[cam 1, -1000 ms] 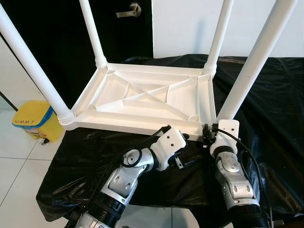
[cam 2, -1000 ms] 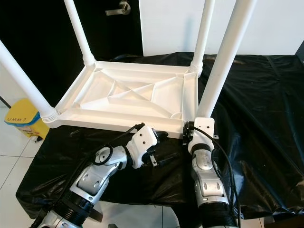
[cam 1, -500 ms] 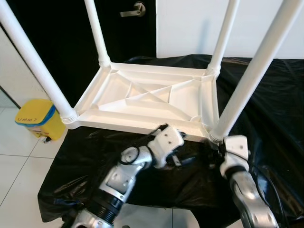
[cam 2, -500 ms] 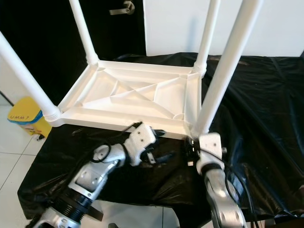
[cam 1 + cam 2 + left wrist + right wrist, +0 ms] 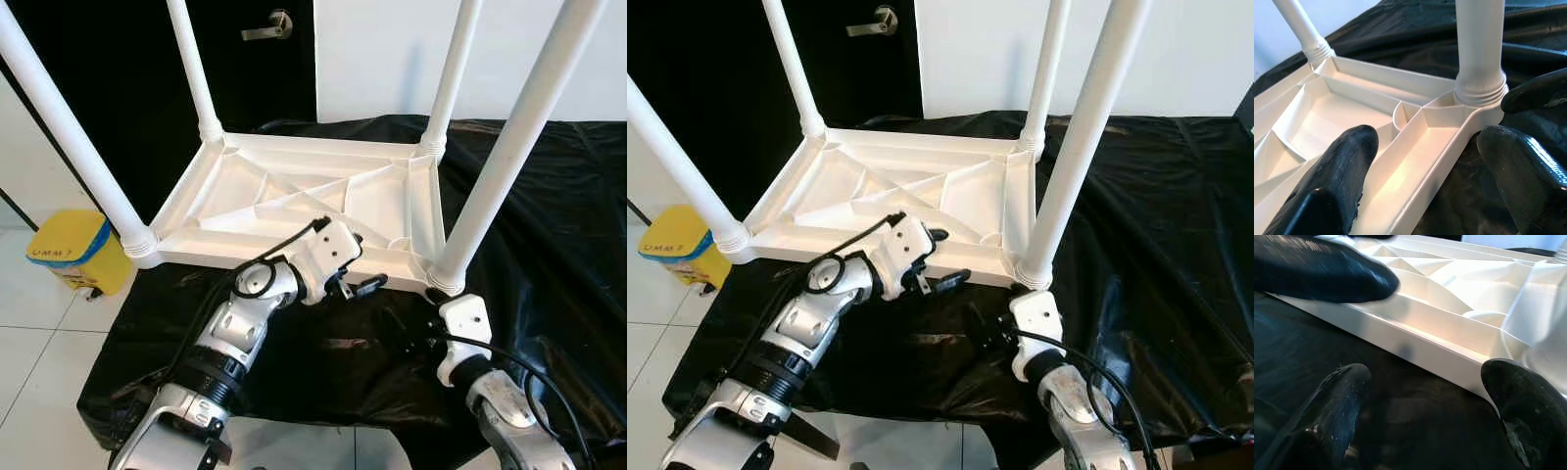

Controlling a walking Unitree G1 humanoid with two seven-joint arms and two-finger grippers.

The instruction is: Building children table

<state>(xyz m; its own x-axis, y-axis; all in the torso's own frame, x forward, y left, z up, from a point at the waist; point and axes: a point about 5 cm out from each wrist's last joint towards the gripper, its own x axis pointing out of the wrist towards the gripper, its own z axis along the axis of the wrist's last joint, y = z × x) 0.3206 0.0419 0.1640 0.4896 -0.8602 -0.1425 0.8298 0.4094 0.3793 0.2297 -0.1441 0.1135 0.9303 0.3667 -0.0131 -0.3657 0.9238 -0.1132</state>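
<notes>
A black plastic sheet (image 5: pixel 549 196), creased and glossy, covers the work surface and hangs over its front edge. Behind it, the white wall (image 5: pixel 392 54) occupies the right portion of the background. A black door (image 5: pixel 127 88) stands to the left of that wall and carries a metal lever handle (image 5: pixel 266 27) near its right edge. The floor (image 5: pixel 39 343) consists of light tiles with thin joints. A yellow bin (image 5: pixel 71 253) with a blue band stands on the floor at left.

silver jointed arms | white wrist housings | black cables, fingers
</notes>
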